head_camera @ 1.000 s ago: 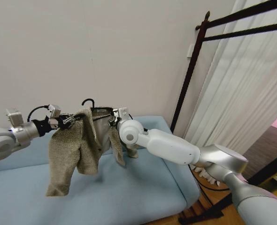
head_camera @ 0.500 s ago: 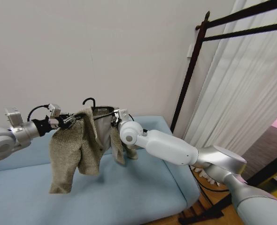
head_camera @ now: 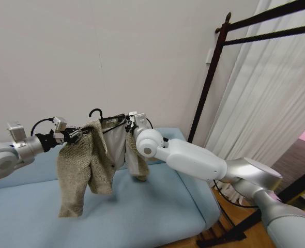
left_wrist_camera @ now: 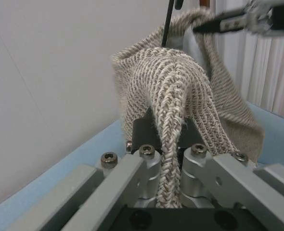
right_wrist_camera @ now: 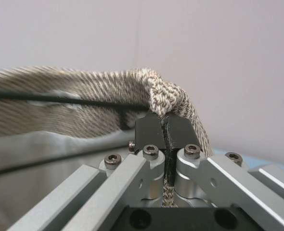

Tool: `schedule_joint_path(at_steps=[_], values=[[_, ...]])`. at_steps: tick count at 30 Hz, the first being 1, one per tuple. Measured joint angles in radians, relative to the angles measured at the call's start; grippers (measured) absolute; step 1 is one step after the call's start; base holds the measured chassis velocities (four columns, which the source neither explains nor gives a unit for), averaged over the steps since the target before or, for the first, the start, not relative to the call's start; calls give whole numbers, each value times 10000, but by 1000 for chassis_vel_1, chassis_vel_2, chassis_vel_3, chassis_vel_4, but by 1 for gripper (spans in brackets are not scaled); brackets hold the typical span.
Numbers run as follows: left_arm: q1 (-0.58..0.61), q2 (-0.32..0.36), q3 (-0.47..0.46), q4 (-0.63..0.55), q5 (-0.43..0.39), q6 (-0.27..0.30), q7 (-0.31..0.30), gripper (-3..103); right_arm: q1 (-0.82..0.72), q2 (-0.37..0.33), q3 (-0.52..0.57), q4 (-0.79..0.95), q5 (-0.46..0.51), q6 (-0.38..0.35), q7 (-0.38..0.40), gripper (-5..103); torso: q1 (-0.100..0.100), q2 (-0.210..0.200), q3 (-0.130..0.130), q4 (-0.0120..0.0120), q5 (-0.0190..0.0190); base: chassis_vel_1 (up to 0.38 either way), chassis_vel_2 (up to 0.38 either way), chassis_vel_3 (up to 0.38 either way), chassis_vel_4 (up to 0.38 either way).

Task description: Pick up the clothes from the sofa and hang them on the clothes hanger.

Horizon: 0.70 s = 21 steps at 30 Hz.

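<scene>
Left wrist view is showing the left gripper (left_wrist_camera: 167, 139) with its jaws clamping a fold of the knitted sweater (left_wrist_camera: 180, 82); right wrist view is showing the right gripper (right_wrist_camera: 167, 134), its jaws pinching the opposite shoulder edge of the same garment. Between them the sweater is hanging on a black hanger (head_camera: 97, 112), held in the air above the blue sofa (head_camera: 152, 217), sleeves dangling toward its seat. A dark clothes rack (head_camera: 210, 77) is standing beside the sofa's right end.

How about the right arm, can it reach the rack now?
Probably yes: open space lies between the right gripper and rack, though it and the left gripper both clamp the sweater.
</scene>
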Motion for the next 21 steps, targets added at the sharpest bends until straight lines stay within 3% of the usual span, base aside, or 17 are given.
schedule_joint_path(at_steps=[11,21], values=[[-20,-253,92,12,70,21,-192,3,1021,394,312,1013,638,-318,-84,1,0,0,0,2,-1,0,0,0,0],[-229,-868,190,-293,-878,-69,-1172,3,764,181,-211,1640,739,-440,-131,1,-1,0,1,0,-1,0,0,0,0]])
